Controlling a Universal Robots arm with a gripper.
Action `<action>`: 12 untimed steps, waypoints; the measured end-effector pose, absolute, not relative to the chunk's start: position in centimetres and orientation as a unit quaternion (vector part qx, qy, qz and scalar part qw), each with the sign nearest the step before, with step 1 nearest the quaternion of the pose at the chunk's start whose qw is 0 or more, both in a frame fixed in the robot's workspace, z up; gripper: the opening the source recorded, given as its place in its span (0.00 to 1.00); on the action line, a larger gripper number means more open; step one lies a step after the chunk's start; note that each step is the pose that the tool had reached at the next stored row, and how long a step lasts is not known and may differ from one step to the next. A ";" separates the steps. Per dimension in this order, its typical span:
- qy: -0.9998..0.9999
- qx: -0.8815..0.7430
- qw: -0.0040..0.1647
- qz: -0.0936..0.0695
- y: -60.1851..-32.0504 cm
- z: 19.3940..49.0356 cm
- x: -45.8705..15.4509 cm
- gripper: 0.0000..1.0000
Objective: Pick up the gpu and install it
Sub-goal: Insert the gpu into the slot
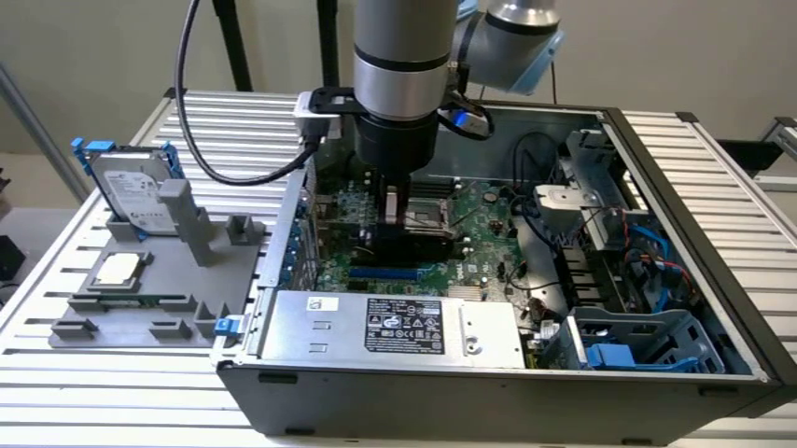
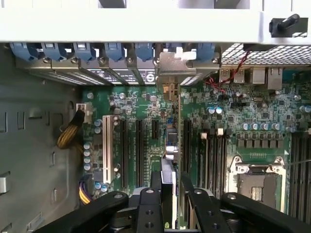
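Note:
In the wrist view the gpu appears edge-on as a thin card standing upright over the green motherboard, between two dark expansion slots. Its silver bracket sits against the case's rear slot openings. My gripper is shut on the card around its middle, one black finger on each side. In the exterior view the gripper reaches down inside the open computer case, with the dark gpu low over the motherboard. I cannot tell whether the card's edge is in a slot.
A silver hard drive with a blue frame stands on a grey fixture at the exterior view's left. The power supply, a blue drive cage and cables crowd the case. Blue bracket clips and a CPU socket flank the card.

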State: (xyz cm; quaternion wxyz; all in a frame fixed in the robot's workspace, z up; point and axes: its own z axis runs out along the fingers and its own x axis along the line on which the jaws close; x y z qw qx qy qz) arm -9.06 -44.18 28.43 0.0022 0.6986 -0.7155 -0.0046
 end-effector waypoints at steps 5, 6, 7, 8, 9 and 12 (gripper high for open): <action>-0.716 0.699 0.002 -0.005 -44.2 27.5 -9.3 0.00; -0.716 0.699 0.002 -0.005 -44.2 27.3 -9.3 0.00; -0.716 0.699 0.002 -0.005 -44.2 27.2 -9.3 0.00; -0.716 0.699 0.002 -0.005 -44.2 27.0 -9.4 0.00; -0.716 0.699 0.002 -0.005 -44.2 26.9 -9.5 0.00; -0.716 0.699 0.002 -0.005 -44.2 26.7 -9.6 0.00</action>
